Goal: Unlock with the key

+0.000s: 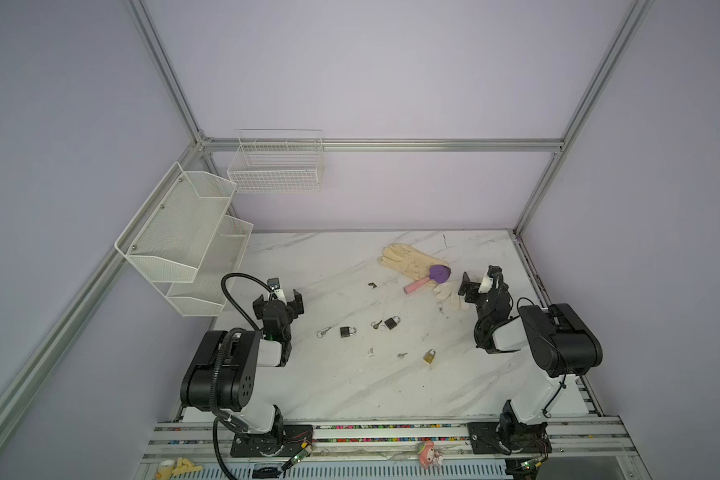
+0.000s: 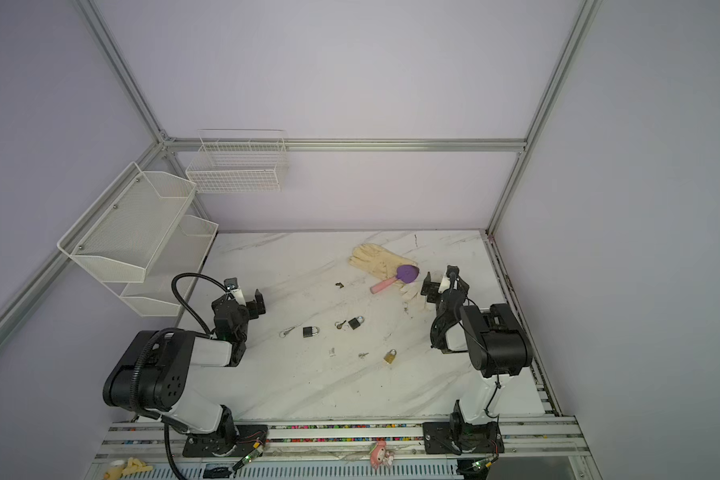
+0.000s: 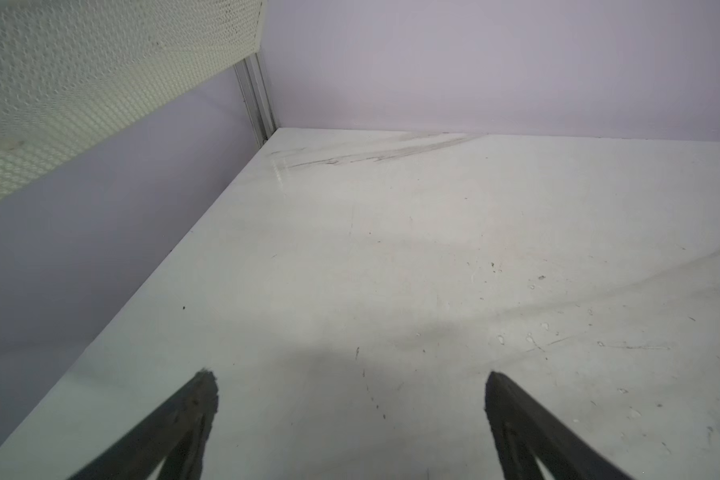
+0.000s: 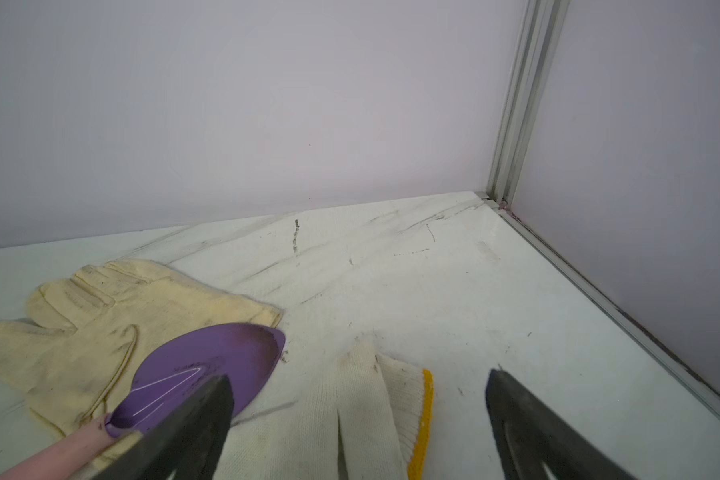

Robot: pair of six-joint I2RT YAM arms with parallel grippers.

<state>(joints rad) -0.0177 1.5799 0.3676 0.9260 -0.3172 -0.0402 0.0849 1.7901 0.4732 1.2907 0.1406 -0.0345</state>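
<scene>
1. The left gripper [image 1: 279, 304] hovers over bare table [image 3: 391, 249], jaws spread wide with nothing between them.
2. A silver key [image 1: 324, 331] lies flat to the right of that gripper and somewhat nearer the robot's base. Its long axis runs on a slant, ring end toward the left arm and blade toward the black padlock [image 1: 348, 331] just beside it; the two do not touch.
3. Mid-table, a second key [image 1: 376, 324] sits close to a dark padlock [image 1: 392, 322]. Nearer the front, a small key [image 1: 402, 355] lies near a brass padlock [image 1: 429, 356].
4. The right gripper [image 1: 481, 283], also wide and empty, hangs over a white glove [image 4: 350, 415] beside a purple trowel [image 4: 208, 365], well apart from every lock.
5. Judged from this, the left arm is nearer the silver key; it would have to swing right, draw back and turn its jaws across the slanted shaft.
</scene>
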